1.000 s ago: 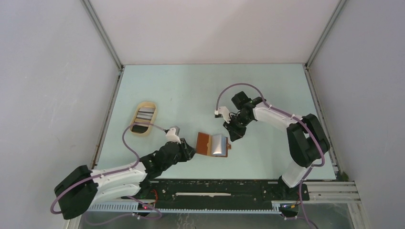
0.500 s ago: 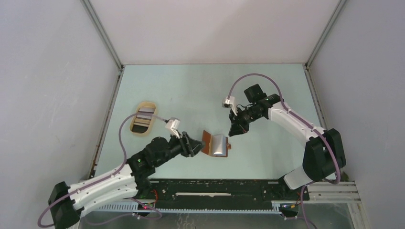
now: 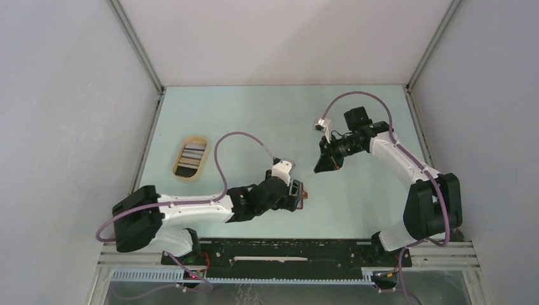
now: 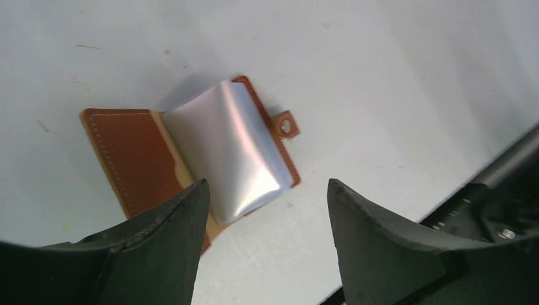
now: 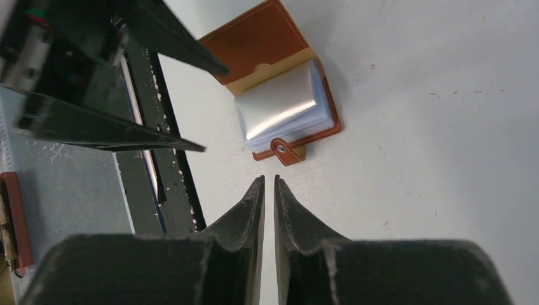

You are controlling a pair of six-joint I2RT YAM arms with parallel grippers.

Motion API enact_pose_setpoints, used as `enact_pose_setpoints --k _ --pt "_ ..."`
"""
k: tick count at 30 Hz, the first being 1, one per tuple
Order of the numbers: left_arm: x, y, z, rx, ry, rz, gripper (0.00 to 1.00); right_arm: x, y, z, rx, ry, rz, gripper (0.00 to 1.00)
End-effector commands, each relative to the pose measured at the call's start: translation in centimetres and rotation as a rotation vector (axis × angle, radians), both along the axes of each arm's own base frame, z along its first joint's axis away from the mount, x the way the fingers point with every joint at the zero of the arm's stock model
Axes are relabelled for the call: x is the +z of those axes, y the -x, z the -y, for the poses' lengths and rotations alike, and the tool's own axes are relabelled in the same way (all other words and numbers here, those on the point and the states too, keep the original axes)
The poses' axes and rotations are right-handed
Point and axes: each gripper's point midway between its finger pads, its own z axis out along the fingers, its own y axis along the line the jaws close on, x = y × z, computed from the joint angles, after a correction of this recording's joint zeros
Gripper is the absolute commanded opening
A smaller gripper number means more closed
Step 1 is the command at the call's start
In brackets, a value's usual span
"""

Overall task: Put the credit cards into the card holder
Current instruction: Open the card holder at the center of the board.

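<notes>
The card holder [image 4: 130, 155] lies open on the table, a reddish-brown wallet with a shiny stack of clear sleeves [image 4: 232, 149] on its right half and a clasp tab [image 4: 285, 124]. My left gripper [image 4: 266, 189] hovers just above its near edge, open, with nothing between the fingers. In the top view that arm covers most of the wallet. My right gripper [image 5: 267, 179] is shut on nothing, off the wallet's tab side, up and to the right [image 3: 320, 167]. The credit cards [image 3: 191, 154] lie in an oval tan tray [image 3: 180, 171] at the left.
The black base rail [image 3: 286, 250] runs along the table's near edge, a little in front of the wallet. Grey walls enclose the pale green table [image 3: 254, 114] on three sides. The left arm's purple cable [image 3: 238, 136] loops above the table's middle.
My left arm has swung right and come over the wallet, and its jaws have opened wide. The right gripper has drawn back from the wallet, up and to the right.
</notes>
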Motion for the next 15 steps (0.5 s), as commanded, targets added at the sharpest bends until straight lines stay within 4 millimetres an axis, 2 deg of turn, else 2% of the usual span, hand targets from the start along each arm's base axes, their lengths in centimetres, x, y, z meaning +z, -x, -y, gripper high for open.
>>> enact_pose_setpoints --k 1,4,8,12,15 --pt "1.3 -2.8 0.0 0.092 -0.069 0.108 0.74 2.6 0.4 -0.7 0.014 -0.067 0.036 0.17" --pt "1.2 -2.7 0.9 0.071 -0.068 0.089 0.76 2.6 0.3 -0.8 0.015 -0.071 0.036 0.17" --pt "0.7 -2.4 2.0 0.051 -0.057 0.049 0.86 3.3 0.6 -0.8 0.013 -0.084 0.044 0.18" --pt "0.0 -2.3 1.9 0.081 -0.111 0.002 0.86 4.1 1.0 -0.8 0.015 -0.102 0.053 0.19" --pt "-0.4 -2.2 1.1 0.131 -0.119 -0.021 0.86 4.6 1.0 -0.6 0.008 -0.104 0.072 0.19"
